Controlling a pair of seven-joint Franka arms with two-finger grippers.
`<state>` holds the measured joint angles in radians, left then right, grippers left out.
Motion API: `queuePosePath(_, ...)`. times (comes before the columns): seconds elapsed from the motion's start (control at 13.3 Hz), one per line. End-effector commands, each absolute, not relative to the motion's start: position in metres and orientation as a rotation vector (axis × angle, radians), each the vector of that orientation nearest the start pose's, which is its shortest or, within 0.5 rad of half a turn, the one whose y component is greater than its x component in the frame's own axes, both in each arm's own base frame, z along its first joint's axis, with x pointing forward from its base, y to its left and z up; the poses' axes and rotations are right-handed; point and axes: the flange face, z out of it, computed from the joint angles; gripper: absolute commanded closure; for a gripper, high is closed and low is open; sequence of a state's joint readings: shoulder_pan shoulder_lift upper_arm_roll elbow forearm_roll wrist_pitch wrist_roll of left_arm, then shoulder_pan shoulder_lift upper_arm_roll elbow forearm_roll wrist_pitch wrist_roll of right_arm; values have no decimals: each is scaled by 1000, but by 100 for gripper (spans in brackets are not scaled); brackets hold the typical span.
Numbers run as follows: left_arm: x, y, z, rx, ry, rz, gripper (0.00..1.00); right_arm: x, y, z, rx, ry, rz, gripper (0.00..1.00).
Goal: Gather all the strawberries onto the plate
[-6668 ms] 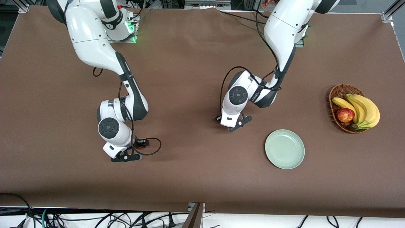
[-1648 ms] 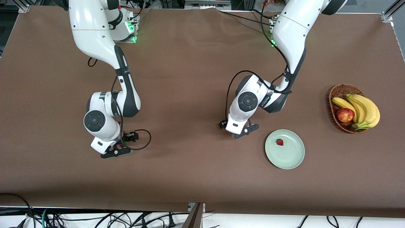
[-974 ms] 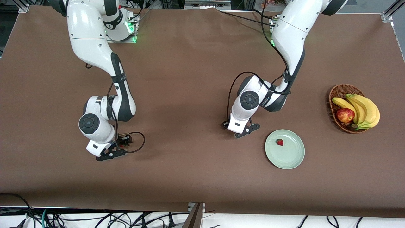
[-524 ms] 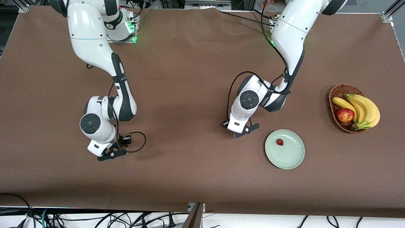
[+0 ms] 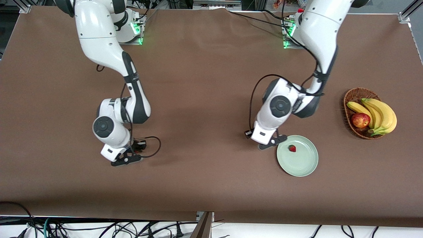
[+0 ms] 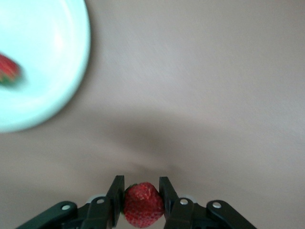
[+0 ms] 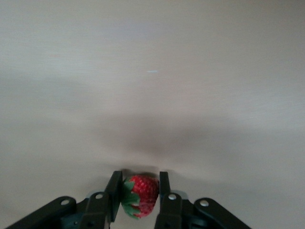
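The left end effector [image 6: 141,200] has travelled from the bare worktop [image 5: 205,99] toward the plate [image 5: 305,167] and now hangs just beside its rim, fingers [image 6: 115,198] closed on a strawberry [image 6: 143,205]. The right end effector [image 7: 138,198] has closed on another strawberry [image 7: 140,195]. A third strawberry [image 5: 292,148] has appeared in the plate since the earliest picture.

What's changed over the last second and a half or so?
The left gripper has closed on a strawberry and swung toward the plate, now at its rim. The right gripper has closed on another strawberry toward the right arm's end. The berry on the plate and the basket stayed put.
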<state>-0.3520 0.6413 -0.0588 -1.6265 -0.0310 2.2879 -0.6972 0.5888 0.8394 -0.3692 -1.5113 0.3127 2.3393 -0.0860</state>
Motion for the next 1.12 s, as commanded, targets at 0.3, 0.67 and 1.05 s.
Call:
queuePosePath(0.3,674,-158,256,-3186,179,-35,91,640,396,252,-2957,259,-10,76)
queuePosePath(0.67,676,-152,252,-3184,245,-45,0,577,525,228,-2638,560,-82,73)
queuePosePath(1.05,676,-152,252,-3193,217,-43,0,553,568,209,-2477,671,-139,47)
